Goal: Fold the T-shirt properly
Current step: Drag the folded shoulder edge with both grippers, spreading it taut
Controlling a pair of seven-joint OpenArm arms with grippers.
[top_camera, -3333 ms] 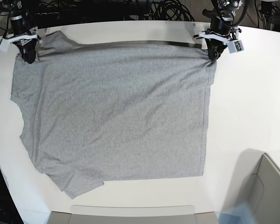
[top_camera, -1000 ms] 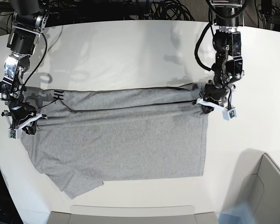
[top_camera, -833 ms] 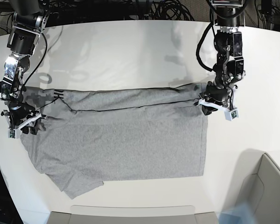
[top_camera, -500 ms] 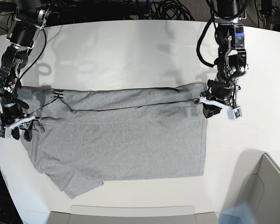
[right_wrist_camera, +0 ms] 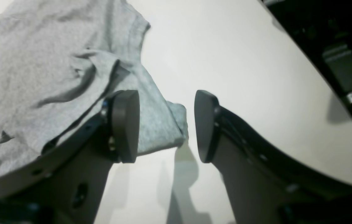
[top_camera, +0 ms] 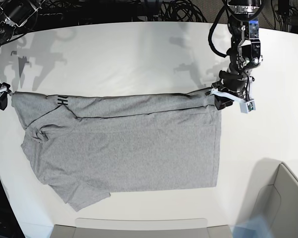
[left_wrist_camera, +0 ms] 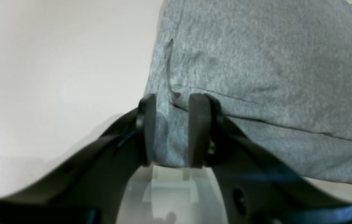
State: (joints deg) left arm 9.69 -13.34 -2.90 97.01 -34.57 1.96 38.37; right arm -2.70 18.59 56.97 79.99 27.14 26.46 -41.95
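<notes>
A white table [top_camera: 139, 54] with rounded corners fills the base view, with black cables behind its far edge and pale bin walls [top_camera: 283, 198] at the near right corner. The T-shirt [top_camera: 124, 148] lies flat across the middle of the table, plain grey side up. Its far edge is doubled over toward the near side in a long band, and a bit of black lettering [top_camera: 63, 100] shows on the turned-over strip near the left of that view.

The left gripper [left_wrist_camera: 172, 130] sits at the band's right-hand end in the base view. In its wrist view the pads are slightly apart, with the folded corner of cloth lying between them; neither pad visibly presses the fabric, so the fingers look opened off the cloth rather than pinching it. This placement suits laying the corner down where the fold should end.

The right gripper [right_wrist_camera: 166, 124] is at the table's left edge in the base view, at the sleeve end of the band. Its fingers stand part open and hold nothing; the sleeve hem [right_wrist_camera: 163, 124] lies on the table partly between and behind them, against the left pad. The sleeve there is rumpled.

The first lengthwise fold seems laid, with both ends let go; the near half and sleeves are not yet folded.
</notes>
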